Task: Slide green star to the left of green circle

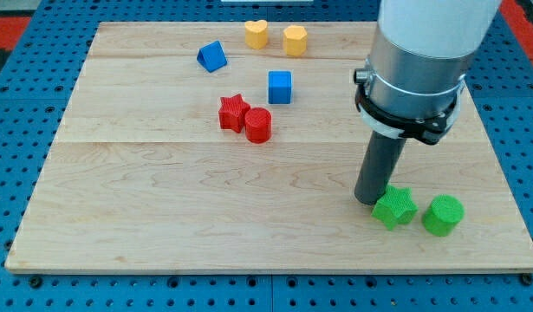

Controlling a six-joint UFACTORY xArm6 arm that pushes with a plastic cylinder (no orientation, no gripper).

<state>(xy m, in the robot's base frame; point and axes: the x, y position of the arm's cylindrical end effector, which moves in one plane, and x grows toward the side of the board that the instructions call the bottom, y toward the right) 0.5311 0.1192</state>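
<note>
Clawless, my tip (368,200) touches the green star's (394,207) left edge near the surface's (162,217) bottom right, the star lying just left of the green circle (443,215), barely apart.

My tip (367,200) touched the green star (394,208) on its left, near the board's (162,217) right bottom corner. The green circle (443,215) stood just right of the star.
</note>
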